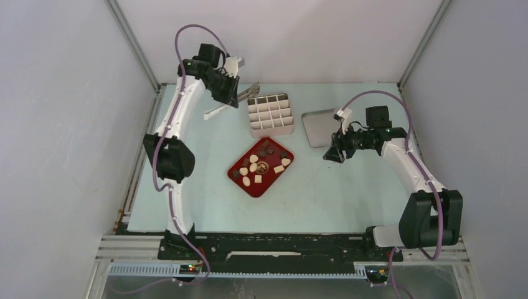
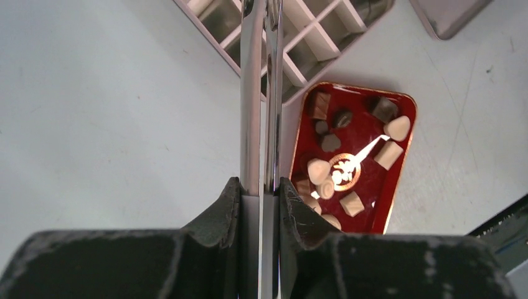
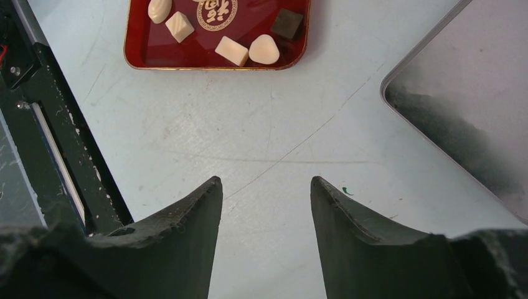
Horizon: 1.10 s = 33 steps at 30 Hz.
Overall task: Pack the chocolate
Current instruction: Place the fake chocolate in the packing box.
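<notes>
The chocolate (image 1: 258,165), small dark and cream pieces, lies on a red tray (image 1: 272,179) in the middle of the table. My left gripper (image 1: 235,94) hangs at the back left, shut on a pair of metal tongs (image 1: 249,92). In the left wrist view the tongs (image 2: 250,93) run from my jaws (image 2: 260,187) up to the white divided box (image 2: 311,37), with the tray (image 2: 367,187) and chocolate (image 2: 319,168) to the right. The tong arms stand almost together, and their tips are cut off by the frame edge. My right gripper (image 1: 332,154) is open above bare table, right of the tray.
The white divided box (image 1: 270,114) stands just behind the tray. A flat grey metal lid (image 1: 320,128) lies to its right, close to my right gripper (image 3: 264,184). In the right wrist view the lid (image 3: 473,93) is at right and the tray (image 3: 187,53) at top left.
</notes>
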Available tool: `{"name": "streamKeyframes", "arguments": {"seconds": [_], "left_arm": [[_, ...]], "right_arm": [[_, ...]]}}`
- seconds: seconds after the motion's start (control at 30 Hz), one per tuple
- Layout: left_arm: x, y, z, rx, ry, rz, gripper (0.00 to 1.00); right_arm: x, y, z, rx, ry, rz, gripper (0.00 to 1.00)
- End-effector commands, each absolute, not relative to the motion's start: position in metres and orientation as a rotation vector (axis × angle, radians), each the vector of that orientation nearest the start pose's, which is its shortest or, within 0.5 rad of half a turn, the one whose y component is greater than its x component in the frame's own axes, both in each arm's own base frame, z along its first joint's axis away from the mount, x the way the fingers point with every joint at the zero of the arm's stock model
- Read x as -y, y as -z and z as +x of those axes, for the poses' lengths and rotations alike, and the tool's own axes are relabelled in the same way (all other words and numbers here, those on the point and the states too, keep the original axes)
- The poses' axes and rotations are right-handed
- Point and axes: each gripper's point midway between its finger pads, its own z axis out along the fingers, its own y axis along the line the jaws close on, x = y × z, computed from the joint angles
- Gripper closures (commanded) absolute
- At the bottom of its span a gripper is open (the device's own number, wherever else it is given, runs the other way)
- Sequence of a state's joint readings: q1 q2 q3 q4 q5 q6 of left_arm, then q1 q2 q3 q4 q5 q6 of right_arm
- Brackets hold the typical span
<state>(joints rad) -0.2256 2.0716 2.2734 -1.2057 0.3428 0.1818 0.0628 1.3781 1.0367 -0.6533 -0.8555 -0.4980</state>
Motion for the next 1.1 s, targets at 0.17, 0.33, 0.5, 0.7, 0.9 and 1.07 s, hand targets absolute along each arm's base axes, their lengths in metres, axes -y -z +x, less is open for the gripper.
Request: {"name": "streamKeyframes", "arguments": {"seconds": [0.17, 0.33, 0.5, 0.7, 0.9, 1.07], "left_arm": [[0.144, -0.215, 0.504, -2.404, 0.41, 0.495, 0.78], [0.14, -0.201, 0.513, -2.424, 0.41, 0.456, 0.72], [0.141, -0.186, 0.517, -2.452, 0.427, 0.44, 0.71], [0.14, -0.166, 0.522, -2.49, 0.417, 0.419, 0.66], [0.137, -0.161, 0.524, -2.502, 0.392, 0.403, 0.55], [0.137, -0.162, 0.522, -2.504, 0.401, 0.401, 0.53]], "right_arm": [[-0.132, -0.156, 0.298, -2.097, -0.844, -0.913, 0.43], [-0.131, -0.154, 0.298, -2.105, -0.845, -0.908, 0.43], [-0.131, -0.151, 0.299, -2.112, -0.854, -0.906, 0.44], [-0.13, -0.149, 0.299, -2.118, -0.85, -0.907, 0.44], [-0.13, -0.148, 0.299, -2.124, -0.854, -0.906, 0.44], [-0.13, -0.146, 0.299, -2.128, -0.859, -0.906, 0.44]]}}
